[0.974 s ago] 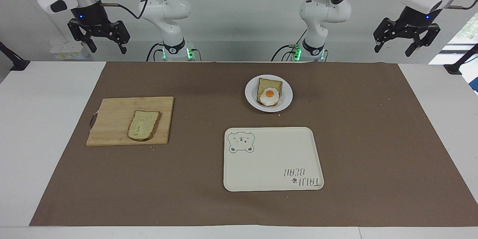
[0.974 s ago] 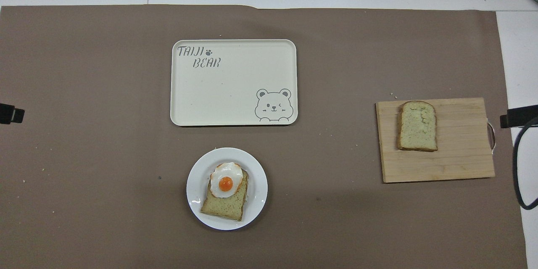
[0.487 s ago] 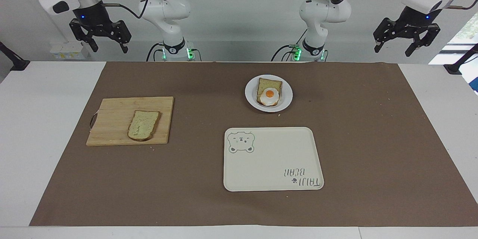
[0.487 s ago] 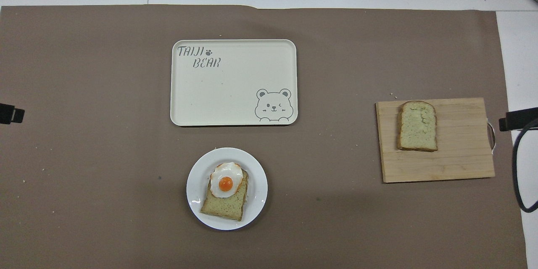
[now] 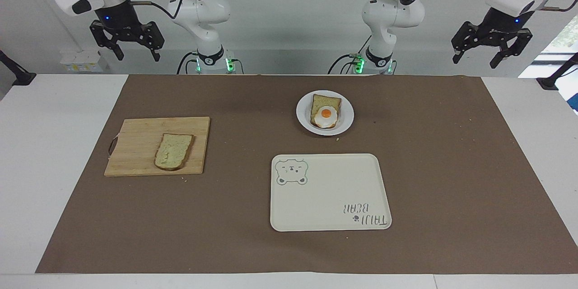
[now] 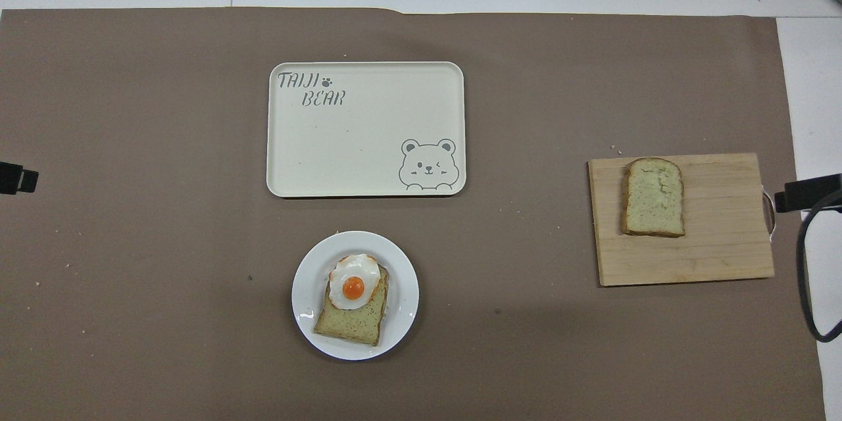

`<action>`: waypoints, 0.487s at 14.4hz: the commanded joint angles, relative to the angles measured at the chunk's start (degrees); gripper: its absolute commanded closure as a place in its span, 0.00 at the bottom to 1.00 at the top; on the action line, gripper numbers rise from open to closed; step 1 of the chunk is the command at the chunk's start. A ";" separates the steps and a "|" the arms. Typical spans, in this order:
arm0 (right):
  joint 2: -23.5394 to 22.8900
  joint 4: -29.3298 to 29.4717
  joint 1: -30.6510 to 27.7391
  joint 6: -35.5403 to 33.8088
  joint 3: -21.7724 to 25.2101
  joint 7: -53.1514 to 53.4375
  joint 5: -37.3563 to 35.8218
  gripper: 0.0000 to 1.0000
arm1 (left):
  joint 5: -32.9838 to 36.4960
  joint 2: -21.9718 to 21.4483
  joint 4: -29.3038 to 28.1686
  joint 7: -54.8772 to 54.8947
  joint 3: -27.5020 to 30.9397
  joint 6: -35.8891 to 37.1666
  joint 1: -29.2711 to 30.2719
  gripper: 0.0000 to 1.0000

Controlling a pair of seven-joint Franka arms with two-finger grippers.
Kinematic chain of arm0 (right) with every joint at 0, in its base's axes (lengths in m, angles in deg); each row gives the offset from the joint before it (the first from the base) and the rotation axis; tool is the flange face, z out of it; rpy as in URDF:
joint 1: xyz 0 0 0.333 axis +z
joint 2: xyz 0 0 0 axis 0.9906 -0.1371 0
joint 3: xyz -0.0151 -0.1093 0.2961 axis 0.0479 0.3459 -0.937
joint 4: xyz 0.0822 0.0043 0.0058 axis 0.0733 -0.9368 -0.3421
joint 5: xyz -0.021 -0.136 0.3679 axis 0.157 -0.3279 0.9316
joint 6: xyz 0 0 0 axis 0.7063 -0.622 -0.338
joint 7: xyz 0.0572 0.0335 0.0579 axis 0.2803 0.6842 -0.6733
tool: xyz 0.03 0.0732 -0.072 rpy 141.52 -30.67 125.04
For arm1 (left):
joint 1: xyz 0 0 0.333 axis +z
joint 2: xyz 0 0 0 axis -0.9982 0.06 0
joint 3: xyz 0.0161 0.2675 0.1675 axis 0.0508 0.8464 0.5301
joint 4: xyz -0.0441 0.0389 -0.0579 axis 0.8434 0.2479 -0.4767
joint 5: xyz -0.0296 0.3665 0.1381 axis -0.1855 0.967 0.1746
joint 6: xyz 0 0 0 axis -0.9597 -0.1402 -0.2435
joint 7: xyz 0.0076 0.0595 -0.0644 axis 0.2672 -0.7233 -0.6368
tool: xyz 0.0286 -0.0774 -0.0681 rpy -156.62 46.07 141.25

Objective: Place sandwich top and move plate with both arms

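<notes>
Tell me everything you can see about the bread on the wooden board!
The plain pale slice of toast bread has a brown crust all round and a domed top edge that points away from the robots. Its face looks soft and a little speckled. It lies flat on the rectangular light wooden cutting board, on the part of the board toward the middle of the table, at the right arm's end. Only the board touches it. Nothing lies on top of it.

The sandwich top lay on the cutting board, well apart from the plate holding egg-topped bread.
</notes>
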State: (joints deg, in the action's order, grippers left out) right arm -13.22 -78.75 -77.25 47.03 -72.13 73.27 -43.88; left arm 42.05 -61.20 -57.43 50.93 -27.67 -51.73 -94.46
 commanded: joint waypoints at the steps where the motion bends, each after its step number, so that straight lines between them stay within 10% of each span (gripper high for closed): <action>1: 1.83 -2.43 -0.73 0.41 -0.38 -0.57 -0.78 0.00 | 0.33 -1.09 -1.22 -0.35 0.32 0.31 -0.36 0.00; 7: 1.04 -5.14 -1.08 4.70 -0.38 -1.36 -0.78 0.00 | 0.33 -1.18 -1.22 -0.35 0.59 1.54 -0.36 0.00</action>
State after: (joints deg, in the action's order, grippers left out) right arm -13.11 -81.20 -77.36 48.98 -72.02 73.27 -43.88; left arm 42.05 -61.20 -57.43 50.93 -27.45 -50.84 -94.46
